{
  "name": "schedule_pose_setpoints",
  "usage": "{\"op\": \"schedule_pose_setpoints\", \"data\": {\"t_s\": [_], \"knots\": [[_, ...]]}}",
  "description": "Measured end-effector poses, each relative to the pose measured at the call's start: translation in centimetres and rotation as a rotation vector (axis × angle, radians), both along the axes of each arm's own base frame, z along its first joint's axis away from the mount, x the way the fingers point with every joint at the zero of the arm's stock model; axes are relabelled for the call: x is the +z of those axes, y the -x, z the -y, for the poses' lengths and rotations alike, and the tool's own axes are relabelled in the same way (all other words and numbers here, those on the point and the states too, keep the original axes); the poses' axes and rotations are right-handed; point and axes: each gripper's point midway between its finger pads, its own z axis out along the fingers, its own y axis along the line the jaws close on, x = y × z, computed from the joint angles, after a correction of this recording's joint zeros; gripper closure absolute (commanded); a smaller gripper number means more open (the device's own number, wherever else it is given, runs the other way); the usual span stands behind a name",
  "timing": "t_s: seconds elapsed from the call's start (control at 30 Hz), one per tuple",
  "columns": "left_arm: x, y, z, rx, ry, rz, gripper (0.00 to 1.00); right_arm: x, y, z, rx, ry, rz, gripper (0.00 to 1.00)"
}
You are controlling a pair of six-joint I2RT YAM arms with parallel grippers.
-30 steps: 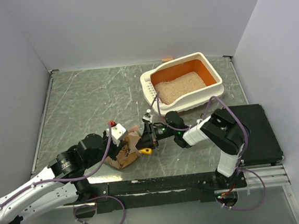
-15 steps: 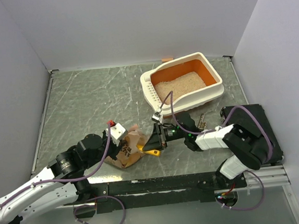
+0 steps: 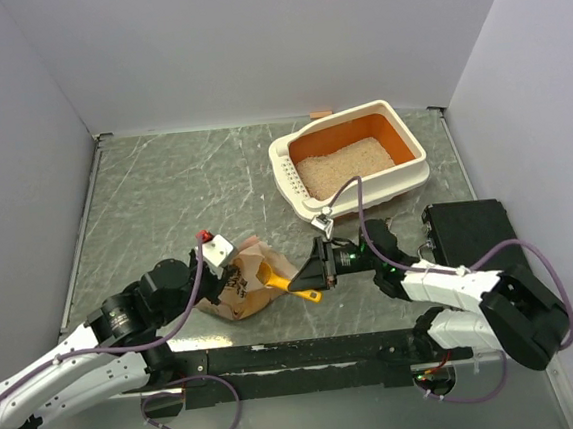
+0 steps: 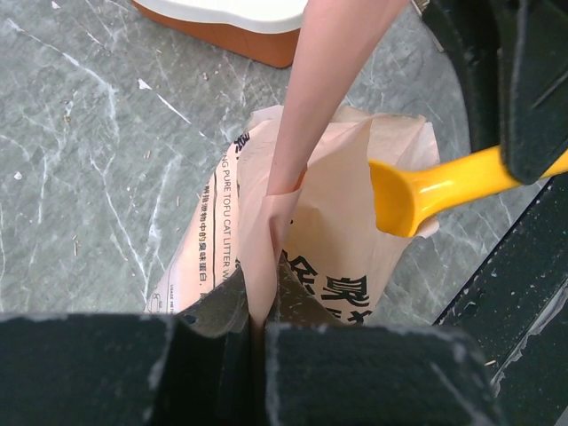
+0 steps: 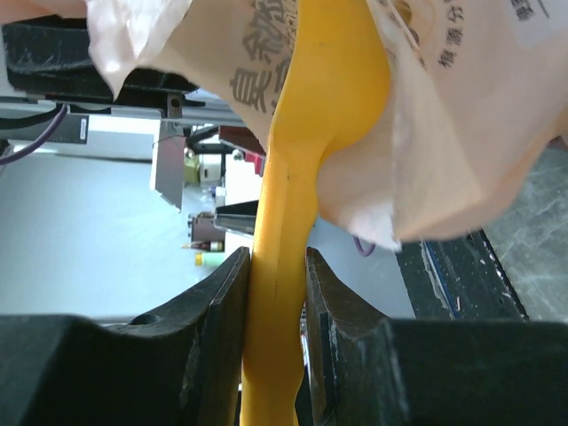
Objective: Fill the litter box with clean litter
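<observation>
Clean litter (image 3: 344,162) in pale beige granules partly covers the far cream-and-orange plastic litter box (image 3: 285,166). Right hand (image 3: 315,271) pinches a yellow-orange plastic scoop (image 3: 291,285), bowl inside the crinkled tan paper bag (image 3: 236,295) the left hand (image 4: 257,330) clamps: scooping, I'd say; next, lift it level across.

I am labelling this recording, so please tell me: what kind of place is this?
Probably a lab robot test cell, not a home: plain pale walls enclose a grey marbled table, with cabled arms bolted at its near edge.
</observation>
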Motion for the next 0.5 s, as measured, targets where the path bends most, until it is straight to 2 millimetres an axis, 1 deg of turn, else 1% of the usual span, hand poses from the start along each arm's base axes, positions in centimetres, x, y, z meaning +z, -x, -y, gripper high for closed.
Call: {"op": "schedule_pose_setpoints", "data": {"t_s": [0.27,0.5], "knots": [[0.3,-0.1,-0.3,0.015,0.008,0.011,0.99,0.6,0.5,1.7,-0.087,-0.024,0.023,1.00],[0.3,-0.2,-0.4,0.021,0.007,0.013,0.99,1.4,0.9,2.8,-0.149,-0.049,0.017,1.00]]}}
